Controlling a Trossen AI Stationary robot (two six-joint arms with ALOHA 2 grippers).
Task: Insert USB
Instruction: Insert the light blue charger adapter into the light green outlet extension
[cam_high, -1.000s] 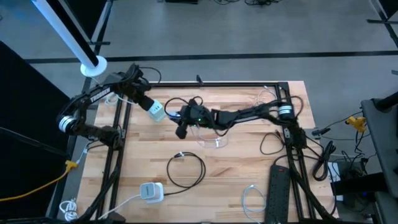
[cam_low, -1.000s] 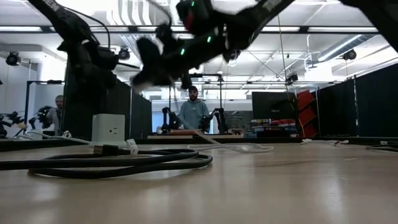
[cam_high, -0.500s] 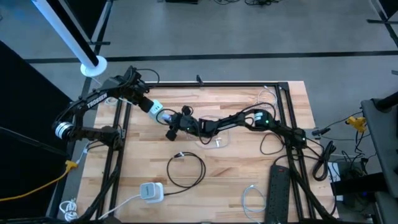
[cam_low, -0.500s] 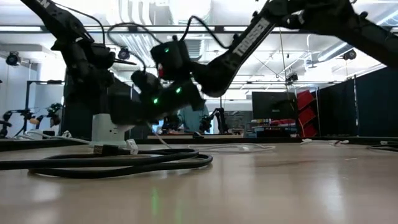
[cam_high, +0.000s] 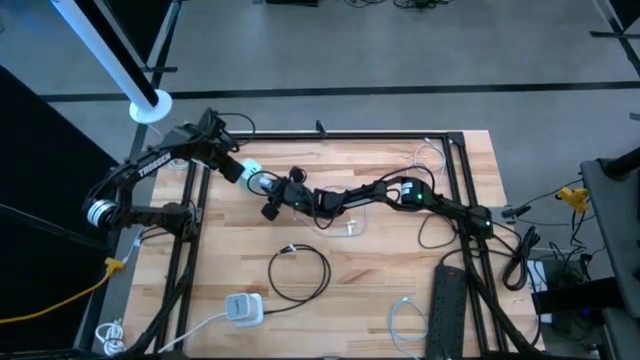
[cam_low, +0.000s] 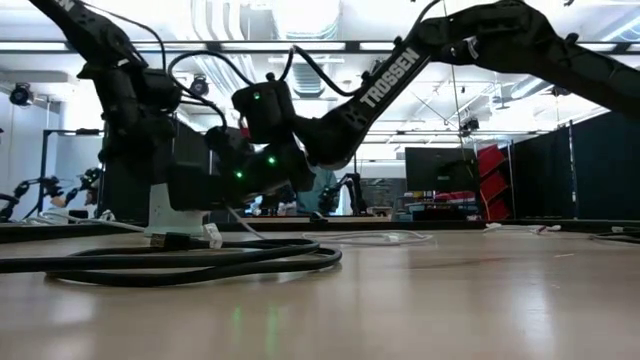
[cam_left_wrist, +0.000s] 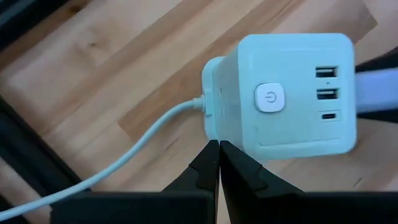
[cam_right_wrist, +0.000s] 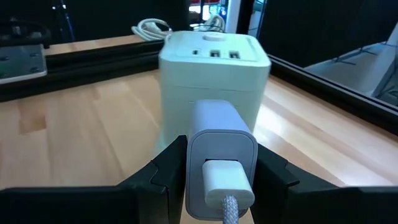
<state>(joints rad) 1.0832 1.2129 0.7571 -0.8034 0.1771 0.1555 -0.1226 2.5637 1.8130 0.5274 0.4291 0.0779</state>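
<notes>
On the wooden table, the left gripper, fingers pressed together, rests against the white power cube near the table's far left edge. The right gripper is clamped on a white plug just before the cube's side. We judge misalignment the main risk: the unheld cube could slide away under pressure.

Overhead, table-level, two wrist cameras (close).
</notes>
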